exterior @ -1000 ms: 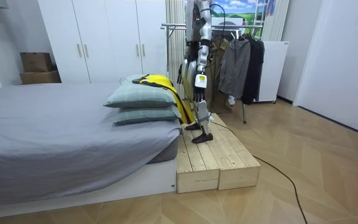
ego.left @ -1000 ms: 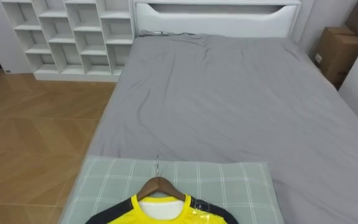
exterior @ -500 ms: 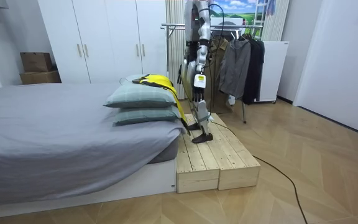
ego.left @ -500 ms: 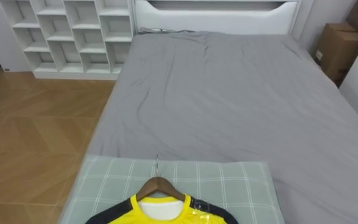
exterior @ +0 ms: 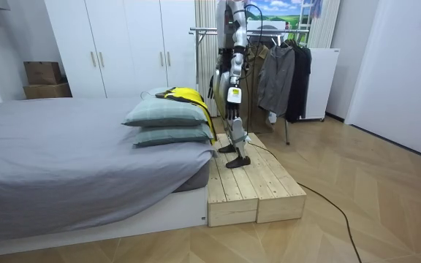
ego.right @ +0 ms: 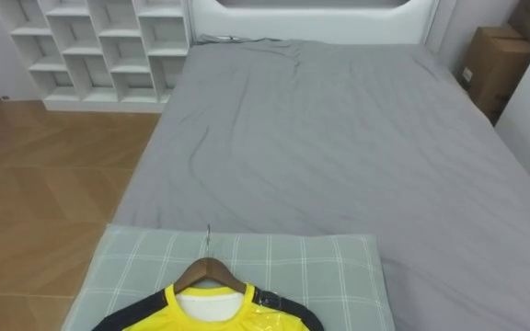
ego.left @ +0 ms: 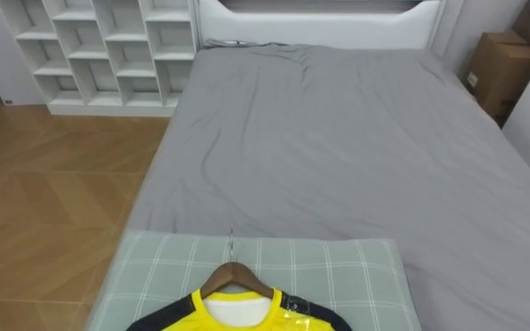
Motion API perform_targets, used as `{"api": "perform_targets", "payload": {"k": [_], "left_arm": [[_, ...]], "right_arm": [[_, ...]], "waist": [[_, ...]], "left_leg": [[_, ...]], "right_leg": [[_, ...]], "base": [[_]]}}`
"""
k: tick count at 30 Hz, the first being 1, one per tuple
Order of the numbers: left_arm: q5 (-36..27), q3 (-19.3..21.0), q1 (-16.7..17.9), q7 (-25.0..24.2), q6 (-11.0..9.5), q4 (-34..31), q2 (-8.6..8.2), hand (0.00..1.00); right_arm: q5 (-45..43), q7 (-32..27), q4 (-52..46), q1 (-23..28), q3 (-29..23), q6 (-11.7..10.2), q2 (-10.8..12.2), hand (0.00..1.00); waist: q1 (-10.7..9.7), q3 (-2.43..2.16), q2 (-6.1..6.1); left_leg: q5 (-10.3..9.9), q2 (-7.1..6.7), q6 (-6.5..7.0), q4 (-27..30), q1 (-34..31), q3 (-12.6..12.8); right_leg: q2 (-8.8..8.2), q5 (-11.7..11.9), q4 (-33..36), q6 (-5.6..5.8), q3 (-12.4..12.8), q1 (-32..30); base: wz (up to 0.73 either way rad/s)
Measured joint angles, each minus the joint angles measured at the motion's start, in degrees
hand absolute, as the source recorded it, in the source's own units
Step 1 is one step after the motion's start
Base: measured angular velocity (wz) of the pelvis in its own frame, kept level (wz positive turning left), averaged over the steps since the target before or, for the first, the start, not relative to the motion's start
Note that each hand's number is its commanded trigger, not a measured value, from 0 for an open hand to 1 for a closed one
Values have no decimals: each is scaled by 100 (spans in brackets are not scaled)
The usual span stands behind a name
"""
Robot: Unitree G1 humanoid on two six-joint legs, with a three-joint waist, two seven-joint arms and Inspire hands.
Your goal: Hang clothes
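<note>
A yellow shirt [ego.left: 237, 317] with dark sleeves lies on a green checked pillow [ego.left: 339, 271] at the near end of the bed. It sits on a wooden hanger [ego.left: 236, 274], whose metal hook points toward the headboard. In the room view the robot stands upright on a wooden platform [exterior: 254, 186] beside the stacked pillows [exterior: 167, 113], facing the bed. The shirt [exterior: 185, 95] rests on top of them. My left hand [exterior: 232, 93] hangs at my side, clear of the shirt.
The grey bed [ego.left: 339, 138] stretches ahead to a white headboard. A white cube shelf [ego.left: 99, 46] stands far left, cardboard boxes [ego.left: 495, 74] far right. Behind the robot a clothes rack [exterior: 210, 31] carries dark garments [exterior: 283, 73].
The eye view has shifted slightly, which is the camera's own movement. The hanger and robot stay where they were, but the shirt's lower end now hangs closer in against the pillows.
</note>
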Motion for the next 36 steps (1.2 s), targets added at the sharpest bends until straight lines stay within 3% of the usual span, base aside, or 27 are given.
{"api": "perform_targets", "payload": {"k": [23, 30, 36], "left_arm": [[14, 24, -11, 168, -66, -108, 0, 0], [-279, 90, -30, 724, -123, -132, 1, 0], [-339, 544, -119, 1300, -145, -162, 51, 0]], "right_arm": [[-9, 15, -17, -4, 1, 0, 5, 0], [-5, -57, 3, 3, 25, 2, 11, 0], [-6, -156, 2, 53, 43, 95, -2, 0]], "waist": [[-25, -4, 1], [-22, 2, -41], [59, 0, -18]], "left_leg": [[0, -19, 0, 12, -45, -30], [0, -19, 0, 11, 11, -60], [0, -22, 0, 7, 91, -90]], "right_leg": [[-12, -6, 0, 1, -71, 37], [-11, -6, 1, 1, -95, 69], [-11, -6, 2, 1, -159, 143]], "base": [[1], [0], [2]]}}
